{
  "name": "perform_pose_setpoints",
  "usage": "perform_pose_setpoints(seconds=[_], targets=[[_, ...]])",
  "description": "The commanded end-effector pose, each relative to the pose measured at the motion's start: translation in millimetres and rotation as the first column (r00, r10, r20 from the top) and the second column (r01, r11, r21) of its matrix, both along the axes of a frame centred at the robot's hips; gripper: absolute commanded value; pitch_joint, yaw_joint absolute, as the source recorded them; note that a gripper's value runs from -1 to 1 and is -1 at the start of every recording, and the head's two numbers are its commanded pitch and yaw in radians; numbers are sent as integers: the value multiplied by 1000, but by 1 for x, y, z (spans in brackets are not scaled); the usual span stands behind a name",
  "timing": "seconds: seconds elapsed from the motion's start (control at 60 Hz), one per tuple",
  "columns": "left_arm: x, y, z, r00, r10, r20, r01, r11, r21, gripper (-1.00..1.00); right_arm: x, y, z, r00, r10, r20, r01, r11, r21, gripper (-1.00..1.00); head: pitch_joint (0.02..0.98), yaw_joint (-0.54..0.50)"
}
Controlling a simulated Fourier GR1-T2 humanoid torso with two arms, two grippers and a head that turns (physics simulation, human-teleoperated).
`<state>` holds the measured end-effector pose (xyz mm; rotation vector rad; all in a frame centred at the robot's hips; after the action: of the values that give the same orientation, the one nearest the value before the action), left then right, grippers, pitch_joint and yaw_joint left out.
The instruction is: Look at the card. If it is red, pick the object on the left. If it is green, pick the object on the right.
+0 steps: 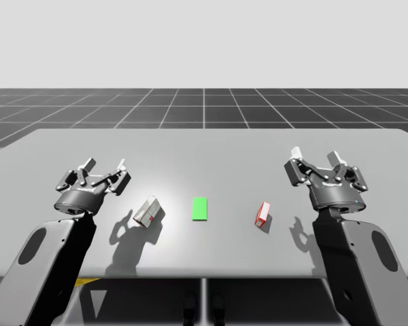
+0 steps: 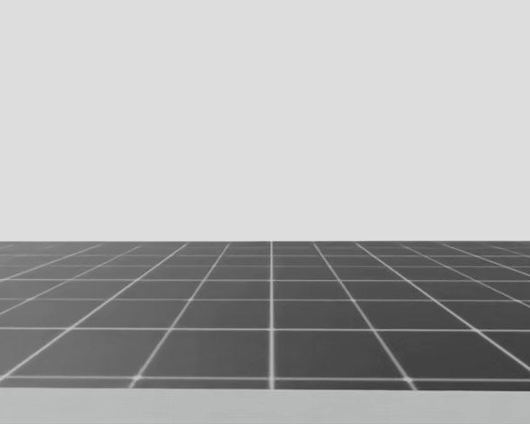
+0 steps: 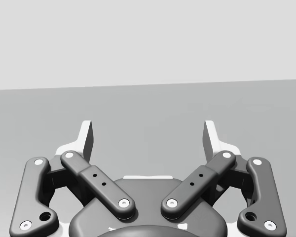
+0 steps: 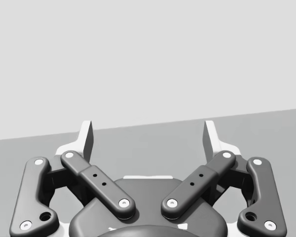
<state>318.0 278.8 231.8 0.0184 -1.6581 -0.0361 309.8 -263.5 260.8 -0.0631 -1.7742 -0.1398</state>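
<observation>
As both hover, left hand (image 1: 106, 165) and right hand (image 1: 315, 155) gape wide.

On the table (image 1: 204, 146) the card (image 1: 200, 208) lies between the left box (image 1: 147, 212) and the right box (image 1: 262, 214).

My left gripper (image 1: 105, 165) hovers at 9 o'clock, my right gripper (image 1: 315, 154) at 3 o'clock; both point toward 12 o'clock, jaws spread wide.

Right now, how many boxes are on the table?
2. A pale box lies left of the green card, and a red box lies right of it. Nothing seems hidden.
</observation>
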Motion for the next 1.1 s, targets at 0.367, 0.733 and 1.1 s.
perform_pose_setpoints(seconds=[0.367,0.733,1.1], targets=[[0,1,0,1000,-5,4,5,1000,0,-1000,1,1,0,999,34,-9,-34,999,-12,-1000,271,33],[1,1,0,1000,-11,8,11,1000,12,-1000,3,2,-3,998,55,-9,-55,999,-2,-1000,613,42],[2,2,1,1000,-14,9,14,1000,14,-1000,4,3,-4,999,52,9,-52,998,-29,-1000,846,11]])
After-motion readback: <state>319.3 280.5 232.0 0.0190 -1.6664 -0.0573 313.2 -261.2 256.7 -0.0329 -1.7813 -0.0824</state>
